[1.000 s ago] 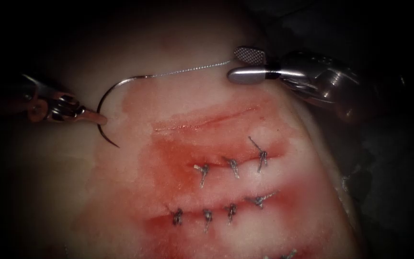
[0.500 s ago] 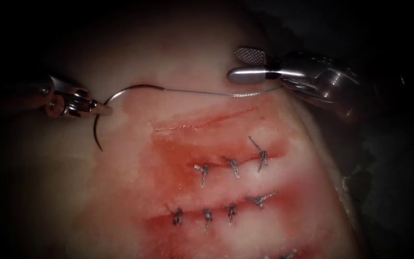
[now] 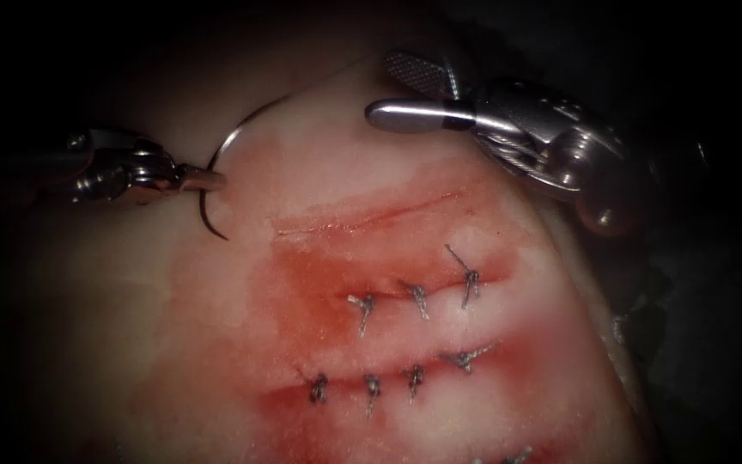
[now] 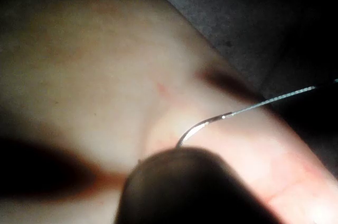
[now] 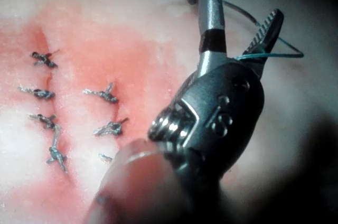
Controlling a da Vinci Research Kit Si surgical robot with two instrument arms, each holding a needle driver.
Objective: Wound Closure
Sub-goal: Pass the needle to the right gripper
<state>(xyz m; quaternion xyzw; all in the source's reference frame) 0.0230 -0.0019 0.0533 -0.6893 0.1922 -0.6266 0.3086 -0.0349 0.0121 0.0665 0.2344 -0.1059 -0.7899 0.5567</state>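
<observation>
Your left hand [image 3: 208,179] is gripping the needle [image 3: 216,163] partway along its curve, nearer the sharp end, holding it free above the tissue [image 3: 216,344] with the point hanging down just left of the unstitched cut [image 3: 362,219]. Your right hand [image 3: 401,94] is hovering with its jaws spread wide above that cut's right end, clamping nothing, while the thread [image 5: 264,55] is running from the needle's blunt end and lying across the opened jaw. Red fluid [image 3: 319,292] is staining the tissue around two cuts closed with knotted stitches [image 3: 418,299].
</observation>
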